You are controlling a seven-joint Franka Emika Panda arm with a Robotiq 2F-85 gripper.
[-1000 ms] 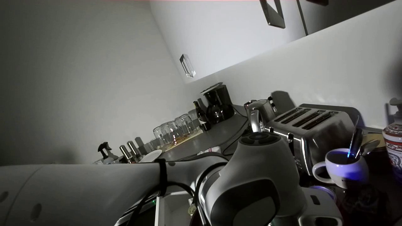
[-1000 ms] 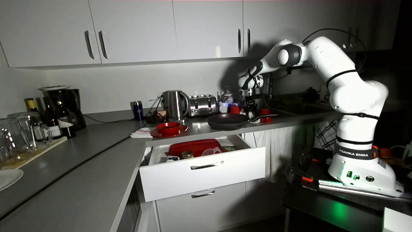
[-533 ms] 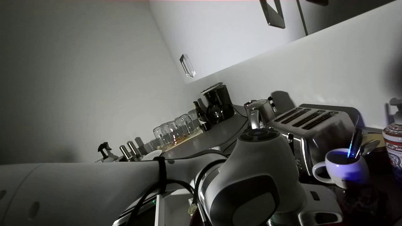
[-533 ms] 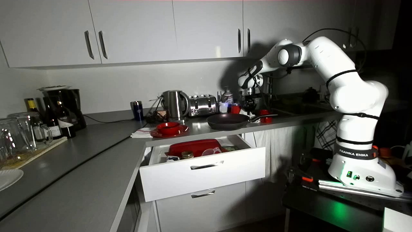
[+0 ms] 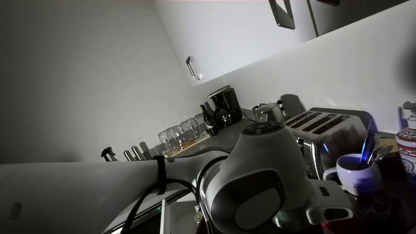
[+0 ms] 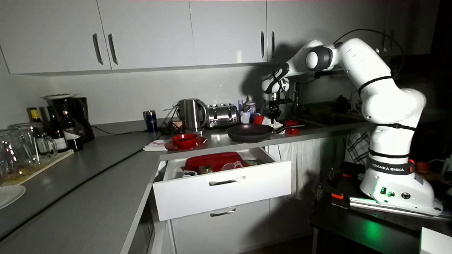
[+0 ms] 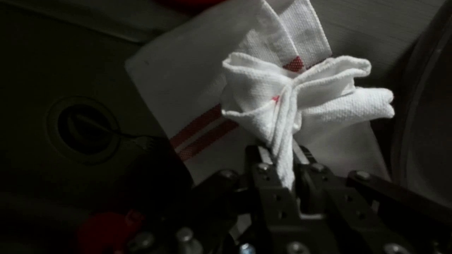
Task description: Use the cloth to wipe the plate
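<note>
Beside the sink point(image 7: 39, 77) edge of the counter point(image 6: 106, 197), gripper point(image 7: 280, 155) jaws clamped on a bunched fold of striped cloth point(image 7: 261, 84). Best lift straight up, loose folds clear of pan point(image 6: 249, 132). Red plate point(image 6: 202, 141), likely target, at front edge near inner corner, bowl point(image 6: 185, 141) on it.

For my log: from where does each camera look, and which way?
An exterior view: close by the arm, along the counter toward the coffee maker; outer links show.
An exterior view: set back, facing the open drawer and cabinets; arm and base show.
Wrist view: behind the gripper, which shows, facing down at the held cloth.
Both exterior views share: toaster, kettle.
</note>
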